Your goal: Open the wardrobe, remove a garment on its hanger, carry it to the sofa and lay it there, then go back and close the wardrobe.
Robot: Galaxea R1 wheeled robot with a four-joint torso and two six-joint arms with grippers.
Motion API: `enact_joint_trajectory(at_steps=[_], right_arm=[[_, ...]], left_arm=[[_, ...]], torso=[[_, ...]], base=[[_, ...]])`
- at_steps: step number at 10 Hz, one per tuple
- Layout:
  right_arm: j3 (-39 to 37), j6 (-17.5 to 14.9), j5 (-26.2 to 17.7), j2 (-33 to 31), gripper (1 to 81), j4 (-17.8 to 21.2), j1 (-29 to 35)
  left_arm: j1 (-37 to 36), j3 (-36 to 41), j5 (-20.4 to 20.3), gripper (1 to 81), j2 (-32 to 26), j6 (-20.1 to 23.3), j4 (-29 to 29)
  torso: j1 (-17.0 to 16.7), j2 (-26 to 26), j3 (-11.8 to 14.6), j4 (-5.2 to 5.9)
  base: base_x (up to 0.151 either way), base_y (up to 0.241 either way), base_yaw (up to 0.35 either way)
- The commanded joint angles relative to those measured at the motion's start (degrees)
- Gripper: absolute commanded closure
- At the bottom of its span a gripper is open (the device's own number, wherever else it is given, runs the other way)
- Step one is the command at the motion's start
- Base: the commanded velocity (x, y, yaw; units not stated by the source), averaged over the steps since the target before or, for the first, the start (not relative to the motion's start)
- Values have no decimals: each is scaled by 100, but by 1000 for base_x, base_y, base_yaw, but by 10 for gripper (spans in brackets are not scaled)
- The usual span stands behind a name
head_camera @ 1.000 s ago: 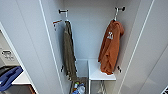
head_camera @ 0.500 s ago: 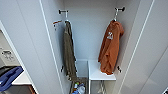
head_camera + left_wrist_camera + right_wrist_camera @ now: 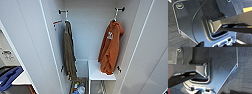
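The wardrobe [image 3: 87, 30] stands open in the head view, its white doors swung out to the left [image 3: 27, 37] and right [image 3: 150, 50]. On the right side of its white interior hangs the garment [image 3: 110, 50], an orange hoodie with a small white chest print. It is draped on the hanger [image 3: 115, 17], whose white hook sits over a dark wall peg near the top. The hoodie's hem reaches down to a white shelf [image 3: 98, 72].
An olive-green garment [image 3: 68, 52] hangs from a second peg on the wardrobe's left side. Small items [image 3: 78, 88] lie on the wardrobe floor. A blue thing [image 3: 8, 77] rests on a white surface beyond the left door. Both wrist views show dark carpet [image 3: 173, 37] [image 3: 245, 78].
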Motion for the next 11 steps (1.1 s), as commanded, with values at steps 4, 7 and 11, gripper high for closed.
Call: enact_joint_trajectory(at_steps=[4, 7, 11], right_arm=[[-107, -240, -304, 55, 10, 518, 199], [-134, -2394, 39, 29, 10, 2778, 243], [-108, -2396, -5, 11, 10, 2982, 313]], left_arm=[[-232, -6, -12, 10, -13, 2203, -2121], [-311, -15, 41, 10, -39, 2212, -2086], [-320, -15, 67, 10, 22, 2221, -2104]], torso=[[0, 0, 0, 0], [0, 0, 2, 0], [0, 0, 2, 0]], base=[[0, 0, 0], [0, 0, 0], [0, 0, 0]])
